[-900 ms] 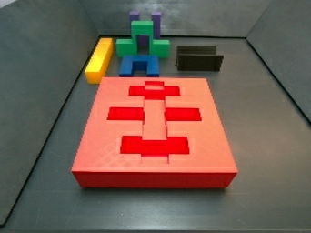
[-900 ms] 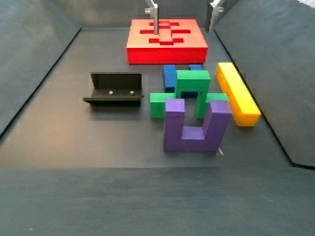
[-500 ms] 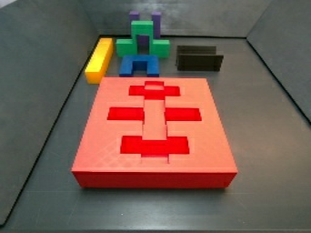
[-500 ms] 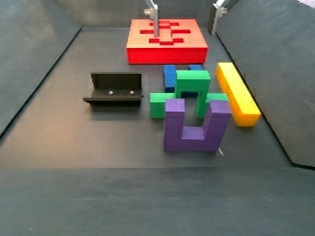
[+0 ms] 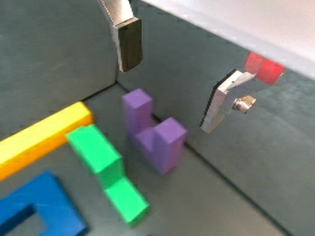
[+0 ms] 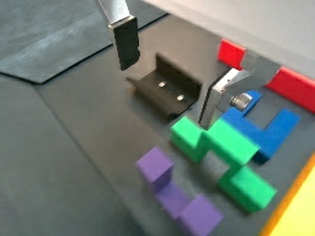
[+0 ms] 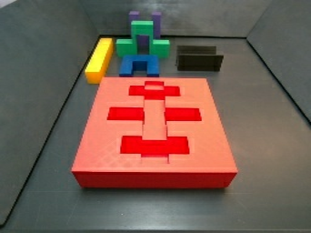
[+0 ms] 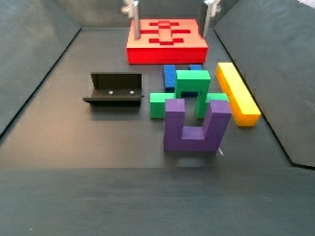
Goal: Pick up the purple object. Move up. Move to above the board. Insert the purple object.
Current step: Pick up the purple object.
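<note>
The gripper (image 5: 172, 81) hangs above the blocks, its two silver fingers (image 5: 128, 43) wide apart and holding nothing. The matte purple U-shaped block (image 8: 196, 125) stands on the dark table (image 8: 74, 166), prongs up, just beside the green block (image 8: 185, 89). The big flat red board (image 7: 155, 130) lies well apart.

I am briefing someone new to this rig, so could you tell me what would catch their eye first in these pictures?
The large red board with its cross-shaped cut-outs fills the front of a side view. Beyond it, a bright cluster stands together: the purple object, a green block, a blue block and a long yellow bar, with the dark fixture beside them. The gripper hangs open above the purple object, holding nothing.
</note>
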Controlling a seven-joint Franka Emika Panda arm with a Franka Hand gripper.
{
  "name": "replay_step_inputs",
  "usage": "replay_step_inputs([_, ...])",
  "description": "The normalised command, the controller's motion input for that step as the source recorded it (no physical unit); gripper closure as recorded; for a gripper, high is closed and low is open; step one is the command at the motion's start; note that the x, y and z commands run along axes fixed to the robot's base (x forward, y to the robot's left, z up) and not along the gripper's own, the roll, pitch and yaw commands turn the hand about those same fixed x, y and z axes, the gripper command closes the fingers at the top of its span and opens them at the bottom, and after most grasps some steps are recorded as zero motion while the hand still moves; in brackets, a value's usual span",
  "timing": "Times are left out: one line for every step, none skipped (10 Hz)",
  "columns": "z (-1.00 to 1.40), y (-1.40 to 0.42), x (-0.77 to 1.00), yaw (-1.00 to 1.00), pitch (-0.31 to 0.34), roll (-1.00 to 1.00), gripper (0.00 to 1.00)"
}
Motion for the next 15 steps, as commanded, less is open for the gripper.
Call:
replay_step_inputs([-0.68,0.53,0.0,-0.1,-0.066,-0.02,0.0])
replay_step_inputs([-0.71,0.38,-0.14,-0.21,0.0,-0.1,0.0])
replay_step_inputs([-0.43,0.12,0.05,-0.37,0.0,-0.17,0.0])
replay_step_inputs([-0.37,0.04,0.03,-0.4,0.0,-0.15,0.0])
replay_step_inputs([-0.35,0.0,-0.11,-0.5,0.01,-0.16,0.0])
replay_step_inputs([-0.2,0.0,-0.03,-0.5,0.0,-0.24,0.0])
replay_step_inputs([-0.02,0.11,0.33,-0.39,0.0,-0.25,0.0])
replay_step_inputs([0.0,0.3,0.47,-0.19,0.0,-0.21,0.0])
replay_step_inputs([-0.03,0.46,0.29,0.0,-0.019,-0.27,0.0])
replay_step_inputs([-0.33,0.3,0.07,0.3,-0.029,-0.2,0.0])
replay_step_inputs([-0.42,0.12,0.05,0.33,0.0,-0.15,0.0])
replay_step_inputs([-0.4,0.0,0.0,0.3,0.0,-0.15,0.0])
replay_step_inputs([-0.26,-0.12,0.0,0.18,0.0,-0.06,0.0])
replay_step_inputs([-0.04,-0.31,-0.07,0.03,0.0,0.01,0.0])
replay_step_inputs([0.0,-0.29,-0.19,0.0,0.0,0.06,0.0])
